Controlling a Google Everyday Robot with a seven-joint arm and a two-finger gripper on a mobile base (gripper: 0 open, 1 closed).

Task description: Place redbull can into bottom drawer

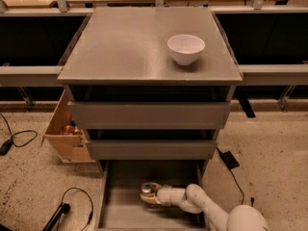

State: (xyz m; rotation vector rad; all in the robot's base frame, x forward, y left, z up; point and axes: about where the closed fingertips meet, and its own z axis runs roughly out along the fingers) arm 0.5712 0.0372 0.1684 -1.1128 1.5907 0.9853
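Note:
The bottom drawer (124, 211) of the grey cabinet is pulled open, and its plain grey floor shows. My gripper (152, 197) reaches into it from the right on the white arm (202, 206). It is shut on the redbull can (146, 188), a slim silvery can with its round top showing. The can is low inside the drawer, near the middle. I cannot tell whether the can touches the drawer floor.
A white bowl (186, 48) stands on the cabinet top (130, 47) at the right. The two upper drawers (149, 114) are slightly open. A tan wooden box (65, 134) sits on the floor at the left. Cables (19, 137) and a black tool (57, 213) lie on the floor.

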